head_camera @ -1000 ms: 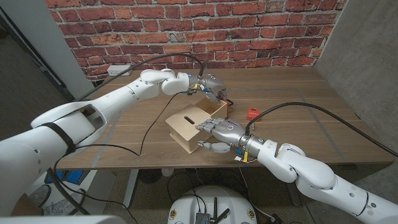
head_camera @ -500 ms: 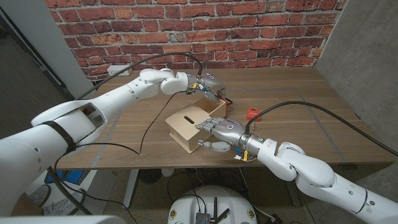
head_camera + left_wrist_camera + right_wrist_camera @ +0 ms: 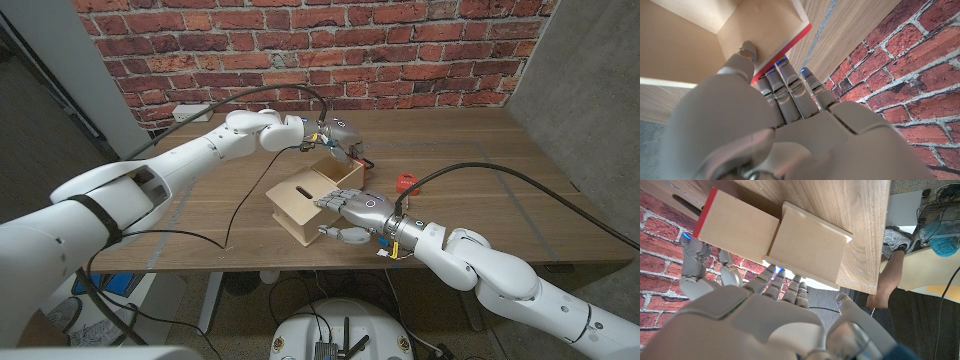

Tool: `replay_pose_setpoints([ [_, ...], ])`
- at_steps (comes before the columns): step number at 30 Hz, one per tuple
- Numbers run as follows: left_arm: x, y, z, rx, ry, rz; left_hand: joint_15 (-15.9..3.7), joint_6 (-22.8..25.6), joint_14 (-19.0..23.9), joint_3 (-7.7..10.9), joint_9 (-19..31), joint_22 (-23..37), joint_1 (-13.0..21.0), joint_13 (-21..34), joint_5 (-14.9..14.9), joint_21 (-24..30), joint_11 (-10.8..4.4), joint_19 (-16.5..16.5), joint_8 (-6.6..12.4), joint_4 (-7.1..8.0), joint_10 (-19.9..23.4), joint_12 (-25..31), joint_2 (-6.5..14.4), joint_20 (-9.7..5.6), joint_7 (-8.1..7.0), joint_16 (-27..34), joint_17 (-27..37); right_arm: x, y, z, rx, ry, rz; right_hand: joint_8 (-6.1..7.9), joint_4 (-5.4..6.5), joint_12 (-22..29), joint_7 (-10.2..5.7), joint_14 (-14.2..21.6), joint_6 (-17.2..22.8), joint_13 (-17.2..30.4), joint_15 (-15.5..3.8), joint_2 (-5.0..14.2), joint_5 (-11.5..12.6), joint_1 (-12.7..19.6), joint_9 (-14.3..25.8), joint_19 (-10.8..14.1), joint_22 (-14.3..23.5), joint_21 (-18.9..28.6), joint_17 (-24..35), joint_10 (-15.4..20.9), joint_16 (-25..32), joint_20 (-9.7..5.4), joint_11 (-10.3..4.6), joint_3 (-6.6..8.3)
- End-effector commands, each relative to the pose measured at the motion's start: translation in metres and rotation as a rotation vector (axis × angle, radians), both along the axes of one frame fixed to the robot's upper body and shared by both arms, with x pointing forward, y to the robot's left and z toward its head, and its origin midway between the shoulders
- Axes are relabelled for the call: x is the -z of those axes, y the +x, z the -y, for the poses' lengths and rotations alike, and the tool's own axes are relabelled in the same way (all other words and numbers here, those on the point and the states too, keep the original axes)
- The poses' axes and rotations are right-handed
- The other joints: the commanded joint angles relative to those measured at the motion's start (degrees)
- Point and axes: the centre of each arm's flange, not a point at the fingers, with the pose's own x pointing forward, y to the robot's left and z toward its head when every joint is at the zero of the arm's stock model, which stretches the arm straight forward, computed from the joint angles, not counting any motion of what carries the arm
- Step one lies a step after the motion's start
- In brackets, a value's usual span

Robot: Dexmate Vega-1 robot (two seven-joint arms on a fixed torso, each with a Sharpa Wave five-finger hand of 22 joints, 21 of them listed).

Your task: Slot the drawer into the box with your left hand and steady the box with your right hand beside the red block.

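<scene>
Drawer: your drawer (image 3: 343, 177) is partly in the box (image 3: 305, 205), its open tray and red-edged front still sticking out toward one o'clock from the box's middle in the head view.
Left hand: your left hand (image 3: 338, 140) holds the drawer's far end, thumb inside the tray and fingers (image 3: 790, 90) wrapped over the red edge, as the left wrist view shows.
Right hand: your right hand (image 3: 355, 212) lies against the box's near right side with its fingers over the top's edge, steadying it, not gripping; the right wrist view shows the fingertips (image 3: 771, 275) at the panels, but I cannot tell there how firmly they press.
Red block: the red block (image 3: 406, 182) sits on the table (image 3: 200, 215) at about two o'clock from the box, apart from your right hand.
Done: I judge the drawer lined up and started into the opening, with the box braced.
Left: you've got the push home to finish, until the red front meets the box face.
Watch: the box sits skewed near the table's front edge, so a hard shove could slide it.
</scene>
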Motion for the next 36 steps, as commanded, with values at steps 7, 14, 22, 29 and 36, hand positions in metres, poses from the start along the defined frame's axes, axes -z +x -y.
replay_pose_setpoints([
  [7, 0.0034, -0.0046, 0.0061, -0.057, 0.071, 0.055, -2.77, 0.31, -0.34, 1.88, 0.08, 0.13, -0.16, 0.27, 0.18, -0.10, -0.72, -0.17, 0.00, 1.17, 0.60, 0.26, 1.13, -8.98, 0.10, -0.01, 0.11, -0.0022, 0.0004, -0.0005, -0.007, 0.003, 0.001, 0.11, -0.03, 0.33, 0.31, -0.23, 0.05, 0.30, -5.39, 6.11, 0.23, -0.39, 0.16, 0.49, 0.25, 0.18, 0.28, 0.24, -0.11, -7.99, 0.17, 0.48],
  [14, 0.0038, -0.0068, 0.0078, -0.068, 0.070, 0.057, -2.78, 0.21, -0.41, 2.00, 0.07, 0.14, -0.40, 0.26, 0.18, -0.08, -0.72, -0.13, -0.03, 1.15, 0.53, 0.25, 1.08, -8.98, 0.05, -0.03, 0.10, -0.0008, -0.0001, 0.0006, -0.005, 0.008, 0.002, 0.10, -0.03, 0.34, 0.33, -0.22, 0.02, 0.30, -5.41, 6.10, 0.22, -0.40, 0.16, 0.57, 0.25, 0.20, 0.31, 0.28, -0.12, -7.91, 0.19, 0.48],
  [22, 0.0035, -0.0086, 0.0096, -0.065, 0.072, 0.064, -2.78, 0.23, -0.43, 2.11, 0.06, 0.14, -0.59, 0.26, 0.17, -0.07, -0.72, -0.12, -0.01, 1.13, 0.51, 0.26, 1.06, -8.99, 0.07, -0.02, 0.10, -0.0010, 0.0003, 0.0015, -0.003, 0.011, 0.002, 0.11, -0.03, 0.32, 0.32, -0.23, 0.05, 0.30, -5.36, 6.09, 0.21, -0.41, 0.16, 0.65, 0.25, 0.21, 0.34, 0.22, -0.15, -7.83, 0.15, 0.50],
  [29, 0.0045, -0.0088, 0.0098, -0.063, 0.081, 0.067, -2.80, 0.16, -0.39, 2.27, 0.05, 0.14, -0.80, 0.26, 0.17, -0.06, -0.72, -0.08, -0.02, 1.07, 0.51, 0.28, 1.01, -8.99, 0.11, 0.03, 0.13, -0.0019, 0.0009, 0.0024, -0.003, 0.015, 0.001, 0.11, -0.03, 0.32, 0.35, -0.24, 0.06, 0.30, -5.37, 6.08, 0.20, -0.42, 0.16, 0.68, 0.26, 0.20, 0.37, 0.23, -0.17, -7.84, 0.25, 0.50],
  [36, 0.0076, -0.0082, 0.0107, -0.058, 0.082, 0.061, -2.80, 0.23, -0.43, 2.41, 0.05, 0.14, -0.94, 0.26, 0.16, -0.05, -0.74, -0.07, 0.02, 1.02, 0.48, 0.27, 0.95, -9.00, 0.07, 0.02, 0.13, -0.0018, 0.0010, 0.0024, -0.005, 0.019, 0.000, 0.11, -0.02, 0.33, 0.30, -0.22, 0.05, 0.30, -5.40, 6.07, 0.19, -0.43, 0.16, 0.73, 0.26, 0.20, 0.41, 0.26, -0.17, -7.84, 0.23, 0.50],
])
